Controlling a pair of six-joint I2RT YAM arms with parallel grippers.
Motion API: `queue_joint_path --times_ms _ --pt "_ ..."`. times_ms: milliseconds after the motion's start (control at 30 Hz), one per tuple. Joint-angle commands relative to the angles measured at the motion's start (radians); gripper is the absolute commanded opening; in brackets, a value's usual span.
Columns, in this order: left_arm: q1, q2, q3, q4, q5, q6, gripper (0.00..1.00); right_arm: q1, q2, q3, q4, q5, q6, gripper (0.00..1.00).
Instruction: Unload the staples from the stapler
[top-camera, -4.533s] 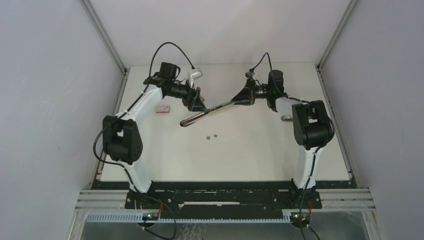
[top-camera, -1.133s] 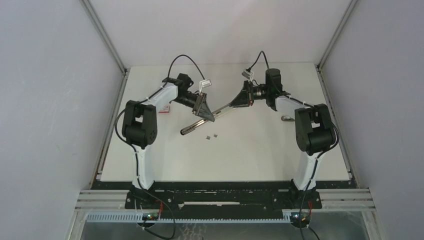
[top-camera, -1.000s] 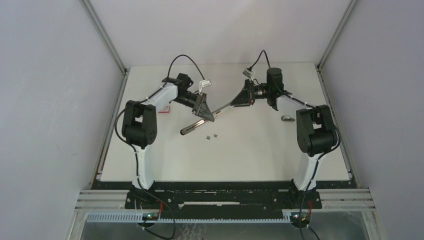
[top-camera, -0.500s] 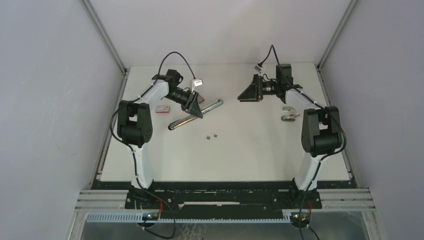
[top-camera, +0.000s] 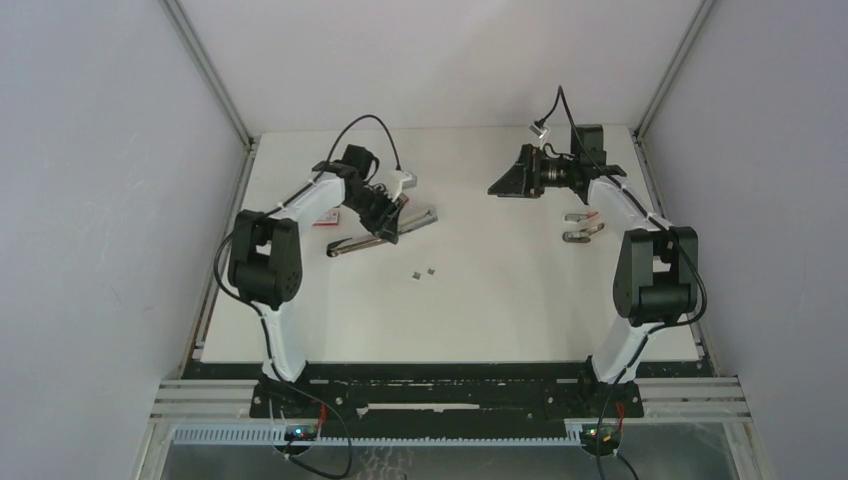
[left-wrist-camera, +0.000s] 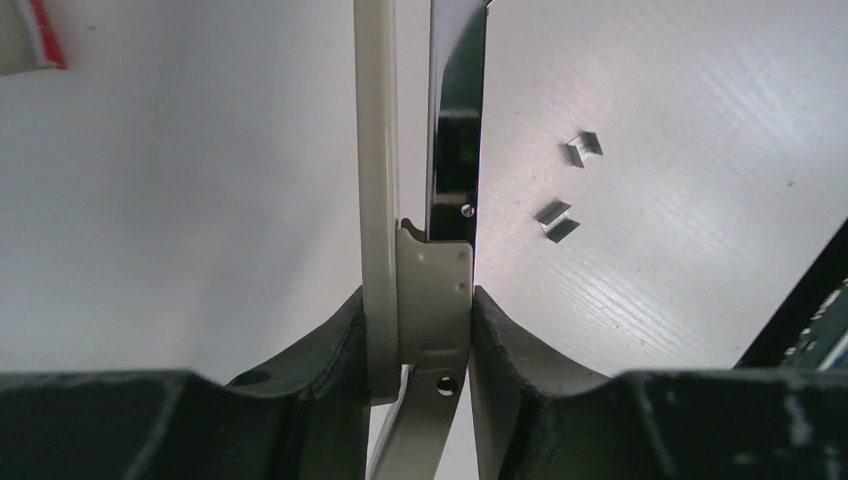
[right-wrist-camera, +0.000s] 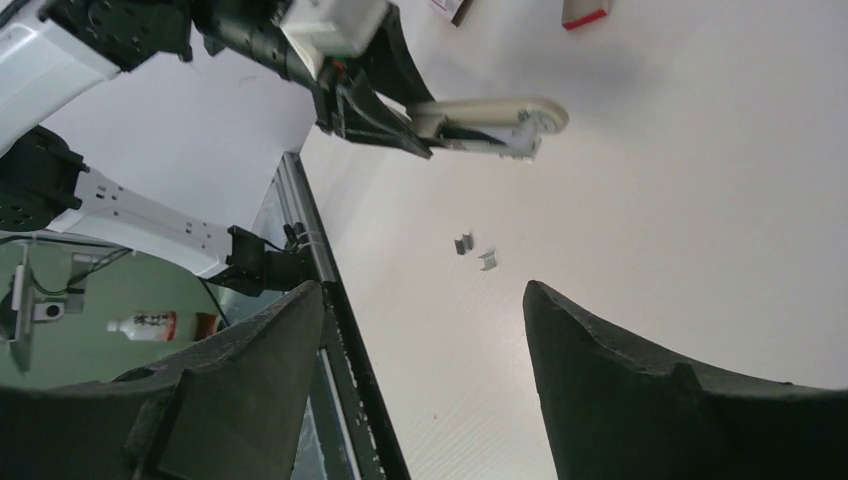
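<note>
My left gripper (top-camera: 388, 222) is shut on the stapler (top-camera: 380, 232), a long cream and chrome bar lying slantwise at the table's back left. In the left wrist view the fingers (left-wrist-camera: 330, 350) clamp the stapler (left-wrist-camera: 437, 290) near its hinge, and its cream and chrome arms run away from the camera. Two staples (top-camera: 421, 271) lie loose on the table just in front of it, and the staples (left-wrist-camera: 570, 185) also show to the right of the bar. My right gripper (top-camera: 500, 188) hangs open and empty at the back right, apart from the stapler (right-wrist-camera: 490, 115).
A small red-and-white box (top-camera: 325, 218) lies left of the stapler, beside the left arm. Two small grey metal pieces (top-camera: 580, 228) lie near the right arm. The table's black front edge (right-wrist-camera: 345, 350) shows in the right wrist view.
My right gripper has let go of the stapler's far end, opened and drawn back to the right. The left gripper has carried the stapler left and lower, its angle flatter.
</note>
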Motion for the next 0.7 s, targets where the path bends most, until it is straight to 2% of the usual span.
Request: queue_joint_path --times_ms 0,400,667 --pt "-0.087 -0.112 -0.068 0.105 -0.14 0.045 0.0 -0.024 -0.089 0.035 -0.024 0.02 -0.071 0.73" --pt "-0.287 -0.19 -0.246 0.305 -0.414 0.128 0.0 -0.075 -0.118 0.013 -0.004 0.006 -0.047 0.73" --pt "-0.387 -0.231 -0.409 0.535 -0.649 0.23 0.0 -0.106 -0.128 -0.009 0.034 0.002 -0.012 0.74"
